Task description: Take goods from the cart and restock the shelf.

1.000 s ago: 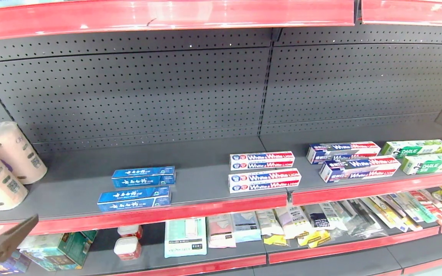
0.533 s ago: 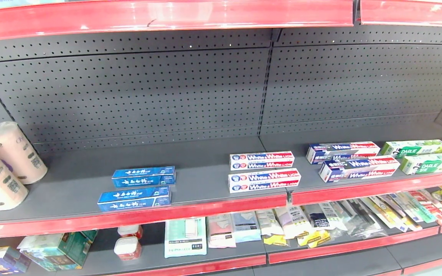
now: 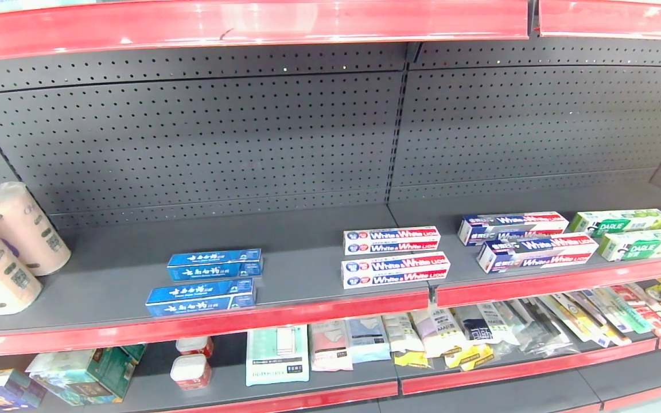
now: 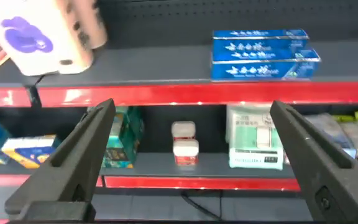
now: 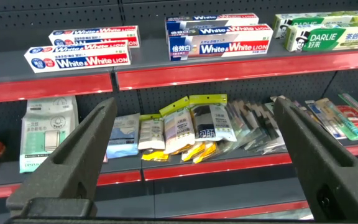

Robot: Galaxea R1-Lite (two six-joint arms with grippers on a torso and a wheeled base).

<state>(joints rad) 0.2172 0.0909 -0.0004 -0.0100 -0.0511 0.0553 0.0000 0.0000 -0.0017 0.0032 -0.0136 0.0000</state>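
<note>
Two blue boxes (image 3: 201, 297), two white boxes (image 3: 395, 269), two navy boxes (image 3: 537, 252) and three green boxes (image 3: 620, 222); lower left, two white-lidded jars (image 3: 191, 370).

On the shelf (image 3: 307, 252), the middle toothpaste pair (image 3: 395, 269) sits up front; another pair (image 3: 201, 297) lies to its left, paper rolls (image 3: 20, 229) farther left, more boxes (image 3: 537, 252) to its right.

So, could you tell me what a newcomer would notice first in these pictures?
The red-edged shelf catches the eye, backed by a dark pegboard wall. In pairs along it lie blue toothpaste boxes left of centre, white-and-red boxes in the middle and green boxes at the right. Wrapped paper rolls sit at its far left.
</note>
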